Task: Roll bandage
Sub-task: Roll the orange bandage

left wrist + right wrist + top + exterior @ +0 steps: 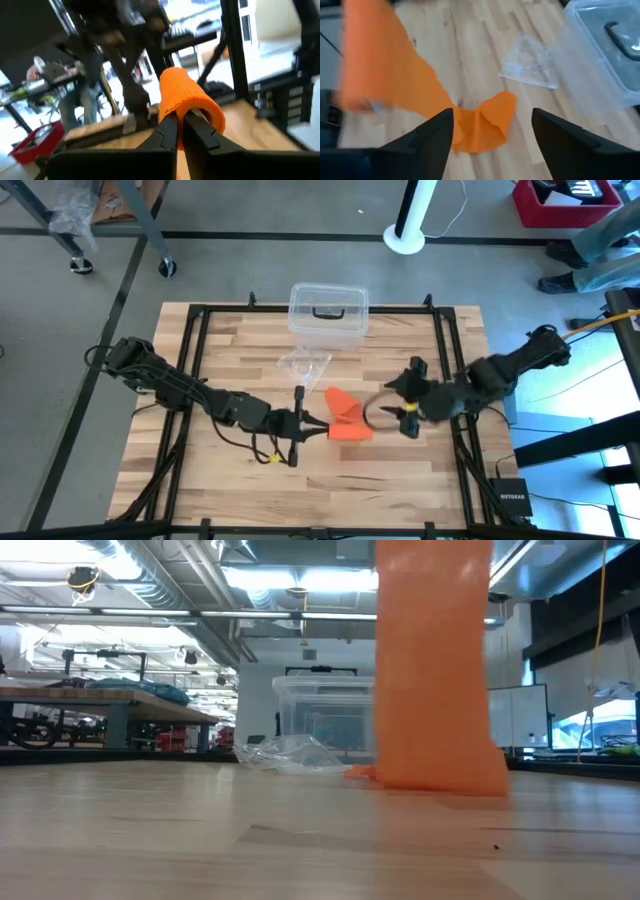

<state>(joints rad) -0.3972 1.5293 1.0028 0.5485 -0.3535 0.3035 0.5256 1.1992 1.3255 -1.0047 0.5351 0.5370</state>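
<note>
**Table inventory — bandage in the left gripper, right gripper spread**

- Bandage (345, 416): bright orange fabric strip near the middle of the table. Part of it lies crumpled on the wood; another part is lifted off the surface. In the low view (432, 670) it hangs as a tall orange band whose lower end rests on the tabletop. In the left wrist view (186, 95) it sticks out beyond the fingertips as an open-ended tube.
- Left gripper (318, 425): at the bandage's 9 o'clock edge, arm reaching in from the table's 9 o'clock side. Its two dark fingers (167, 131) are pinched together on the orange fabric.
- Right gripper (408, 412): at the bandage's 3 o'clock side, just beside it, arm coming from the table's 3 o'clock side. The fingers (437, 131) stand wide apart with nothing between them — the crumpled end of the bandage (482, 122) lies on the wood beyond them.
- Clear plastic box (328, 310): with a dark handle on its lid, at the table's 12 o'clock edge, well apart from the bandage.
- Clear plastic piece (304, 365): small, crinkled, lying flat between the box and the bandage, at the bandage's 11 o'clock.
- Table (200, 470): light wooden planks inside a black frame.
</note>
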